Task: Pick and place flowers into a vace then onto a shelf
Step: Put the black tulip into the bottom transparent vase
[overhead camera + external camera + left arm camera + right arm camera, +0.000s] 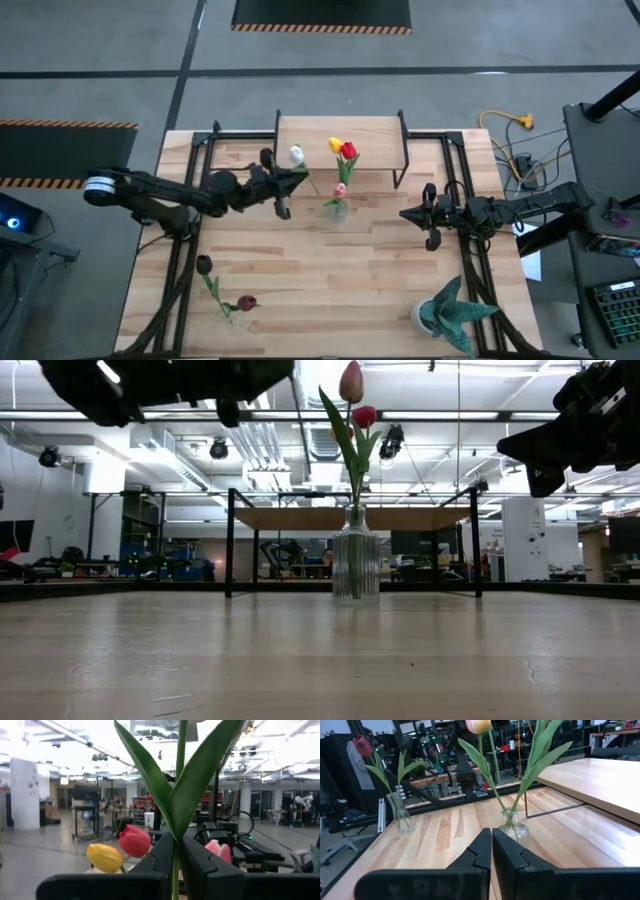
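My left gripper [298, 177] is shut on a white-headed tulip [296, 155], left of the clear ribbed vase [336, 208]. The vase stands on the table in front of the shelf [375, 140] and holds yellow [335, 145], red [349, 150] and pink [340, 190] tulips by their stems. In the left wrist view the held flower's stem and two leaves [200, 775] rise between my fingers, with the vase's tulips beyond. My right gripper [415, 213] is shut on nothing, right of the vase, above the table. My left gripper pinches the tulip's green stem [176, 862] between its two fingers, just below where the two leaves fork. The fingers come from the table's left, slanting upward, and lie across the stem. The flower is lifted clear and stands roughly upright, leaves and head above the fingers.
A second small vase [232, 312] with dark maroon tulips [204, 264] stands near the front left. A spiky teal potted plant [452, 315] sits at the front right. The shelf's black legs [229, 545] stand behind the ribbed vase [356, 565].
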